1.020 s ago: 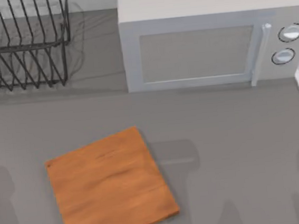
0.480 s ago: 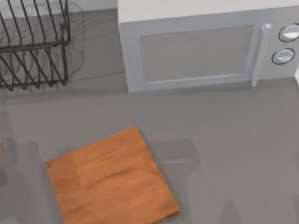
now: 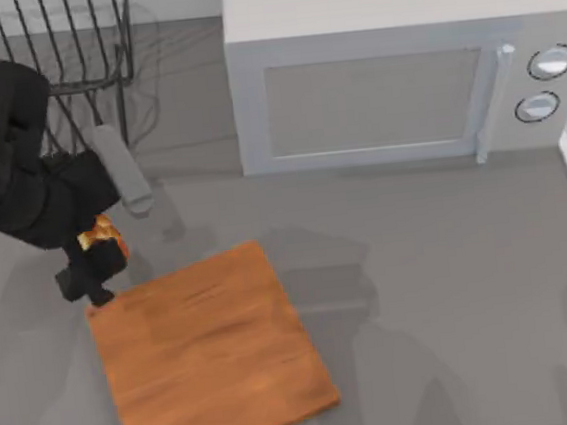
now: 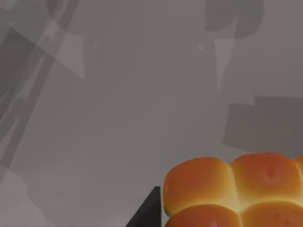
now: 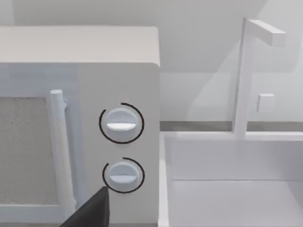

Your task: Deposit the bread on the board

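One small golden-orange toasted bread roll [image 3: 100, 235] sits clamped in the left gripper [image 3: 97, 253], just beyond the far-left corner of the flat orange-brown wooden board [image 3: 211, 350]. Carrying it well inward over the board before lowering and releasing seems wise.

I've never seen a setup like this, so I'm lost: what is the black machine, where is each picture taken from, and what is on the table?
It is a two-armed robot at a grey table. The top view looks down from above. The black shape at its left is the left arm; its gripper is shut on the bread, a small golden piece, by the far left corner of the board, a flat wooden slab. The left wrist view, from that arm's own camera, shows the bread close up. The right wrist view, from the other arm, faces the microwave and a white sink. A wire rack stands at the far left.
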Robot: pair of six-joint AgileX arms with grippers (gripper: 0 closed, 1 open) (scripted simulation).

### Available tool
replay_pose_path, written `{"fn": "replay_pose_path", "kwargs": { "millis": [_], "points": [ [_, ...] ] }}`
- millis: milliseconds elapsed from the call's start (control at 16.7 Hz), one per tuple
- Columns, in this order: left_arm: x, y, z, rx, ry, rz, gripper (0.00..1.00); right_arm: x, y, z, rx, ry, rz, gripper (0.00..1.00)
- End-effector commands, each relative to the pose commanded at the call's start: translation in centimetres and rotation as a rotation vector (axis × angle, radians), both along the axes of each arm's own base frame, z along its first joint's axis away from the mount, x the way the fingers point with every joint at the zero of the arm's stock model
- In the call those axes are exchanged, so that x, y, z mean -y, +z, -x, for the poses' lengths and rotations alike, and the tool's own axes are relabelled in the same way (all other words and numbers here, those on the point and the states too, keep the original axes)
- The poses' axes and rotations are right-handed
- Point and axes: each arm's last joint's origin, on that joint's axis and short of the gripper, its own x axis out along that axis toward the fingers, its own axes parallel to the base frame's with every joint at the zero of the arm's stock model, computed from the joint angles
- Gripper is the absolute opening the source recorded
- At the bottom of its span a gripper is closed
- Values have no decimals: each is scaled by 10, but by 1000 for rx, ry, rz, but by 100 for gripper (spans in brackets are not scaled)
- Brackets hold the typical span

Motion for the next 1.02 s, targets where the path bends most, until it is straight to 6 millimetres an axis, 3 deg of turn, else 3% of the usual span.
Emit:
{"fn": "replay_pose_path", "kwargs": {
  "millis": [240, 480, 720, 1020],
  "points": [
    [81, -8, 40, 230, 274, -19, 0, 0, 0, 0, 0, 0, 0, 100],
    [131, -28, 103, 442, 542, 122, 0, 0, 0, 0, 0, 0, 0, 100],
    [146, -51, 167, 598, 747, 326, 0, 0, 0, 0, 0, 0, 0, 100],
    [135, -72, 220, 712, 880, 533, 0, 0, 0, 0, 0, 0, 0, 100]
  ]
}}
